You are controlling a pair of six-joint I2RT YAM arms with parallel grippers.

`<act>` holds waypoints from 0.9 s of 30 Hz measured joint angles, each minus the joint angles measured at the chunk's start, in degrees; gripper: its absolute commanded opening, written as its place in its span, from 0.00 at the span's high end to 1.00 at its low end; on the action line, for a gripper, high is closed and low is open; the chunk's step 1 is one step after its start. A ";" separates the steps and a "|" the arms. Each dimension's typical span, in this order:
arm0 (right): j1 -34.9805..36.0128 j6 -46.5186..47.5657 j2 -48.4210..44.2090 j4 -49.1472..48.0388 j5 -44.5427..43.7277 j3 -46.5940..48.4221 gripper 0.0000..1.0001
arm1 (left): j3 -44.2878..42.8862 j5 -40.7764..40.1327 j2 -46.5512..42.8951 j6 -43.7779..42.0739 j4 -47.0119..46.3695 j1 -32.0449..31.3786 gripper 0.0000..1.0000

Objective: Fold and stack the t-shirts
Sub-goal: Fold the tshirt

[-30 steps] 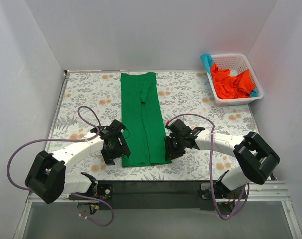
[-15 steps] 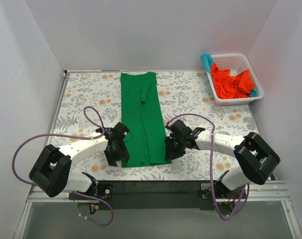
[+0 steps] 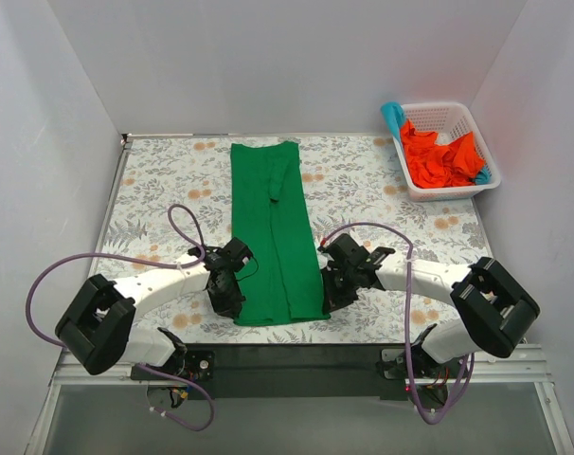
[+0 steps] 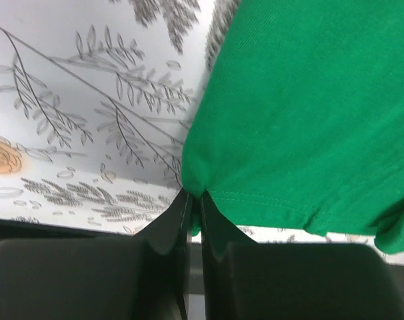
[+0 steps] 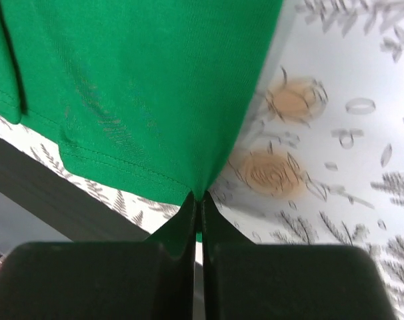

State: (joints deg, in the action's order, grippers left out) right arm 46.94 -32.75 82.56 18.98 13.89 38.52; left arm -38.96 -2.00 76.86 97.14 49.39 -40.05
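A bright green t-shirt (image 3: 273, 227) lies folded into a long narrow strip down the middle of the table, collar end far from me. My left gripper (image 3: 232, 301) is shut on its near left corner; the green cloth (image 4: 302, 107) runs up from between the black fingers (image 4: 170, 227). My right gripper (image 3: 327, 296) is shut on the near right corner, the hem (image 5: 122, 107) pinched between its fingers (image 5: 219, 223). Orange-red t-shirts (image 3: 437, 156) and a teal-blue one (image 3: 393, 116) fill the basket.
The white lattice basket (image 3: 491, 186) stands at the back right corner. The floral tablecloth (image 3: 164, 190) covers the table, with white walls on three sides. A dark rail (image 3: 296, 365) runs along the near edge in front of the shirt's hem.
Both grippers moved in onto the shirt's near corners and shut on them. The near hem has shifted and puckered slightly at both corners.
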 measured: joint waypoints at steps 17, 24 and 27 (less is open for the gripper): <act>-10.80 9.55 12.00 9.86 -0.63 33.55 0.99 | -23.80 -2.58 10.23 -8.50 -3.19 13.79 1.00; -13.33 13.84 24.13 9.70 -2.23 47.17 0.99 | -28.65 -4.70 18.49 -15.85 -13.55 17.86 1.00; -14.32 15.58 28.00 9.55 -2.67 49.77 0.99 | -28.72 -5.09 21.59 -18.38 -18.08 18.71 1.00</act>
State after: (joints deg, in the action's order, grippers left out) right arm 32.62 -17.17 110.56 28.53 11.22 88.29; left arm -67.68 -7.09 98.45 78.76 31.31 -21.34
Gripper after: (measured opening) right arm 0.024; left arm 0.033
